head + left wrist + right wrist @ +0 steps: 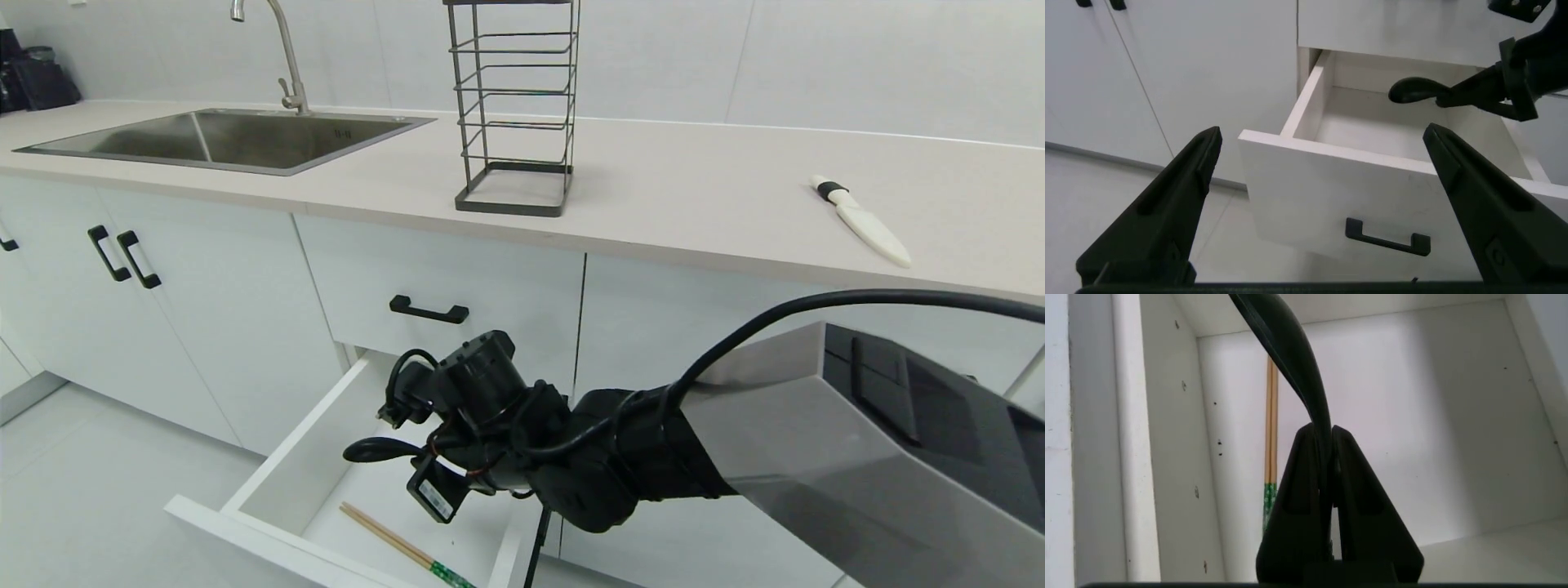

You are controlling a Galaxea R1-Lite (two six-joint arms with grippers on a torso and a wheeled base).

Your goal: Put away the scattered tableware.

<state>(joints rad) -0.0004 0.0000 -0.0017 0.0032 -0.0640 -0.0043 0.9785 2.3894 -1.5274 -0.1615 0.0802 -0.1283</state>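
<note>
Right gripper [1331, 439] clenched on black long-handled spoon [377, 449], held over open white drawer [300, 437] w/ green-tipped wooden chopsticks [392, 539] inside, prob. for drop-in.

Bright, even, diffuse light from above; no hard shadows, little glare.

In the head view the worktop [694, 196] is lit uniformly, with a soft sheen on the sink [245, 139] basin at 10 o'clock. The drawer [302, 449] at 6 o'clock carries only a faint shadow. In the right wrist view the drawer floor is near white, so the spoon [1290, 359] and the right hand [1327, 437] clamping it read as black silhouettes. The left hand [1319, 155], fingers spread, is likewise dark against pale fronts.
</note>
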